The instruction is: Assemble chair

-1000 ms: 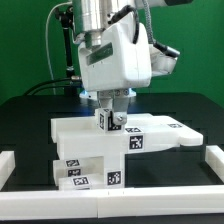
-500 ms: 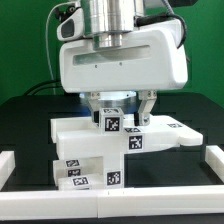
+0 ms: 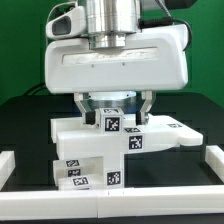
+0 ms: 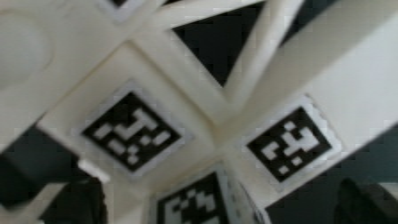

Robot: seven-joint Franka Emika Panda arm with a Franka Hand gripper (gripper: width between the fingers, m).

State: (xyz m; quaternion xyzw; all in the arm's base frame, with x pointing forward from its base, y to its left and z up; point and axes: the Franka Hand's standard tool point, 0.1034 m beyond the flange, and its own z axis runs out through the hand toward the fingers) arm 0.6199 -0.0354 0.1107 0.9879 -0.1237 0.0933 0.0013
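Chair, white tagged blocks partly joined, sits centre table between border rails. Gripper at 12 o'clock over tagged post, jaws now spread wide; post released, apparently seated.

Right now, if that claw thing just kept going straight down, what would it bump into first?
Most likely the white chair parts under the fingertips: the gripper hangs right over the small tagged post, jaws open on either side. Exact depth is hard to judge.
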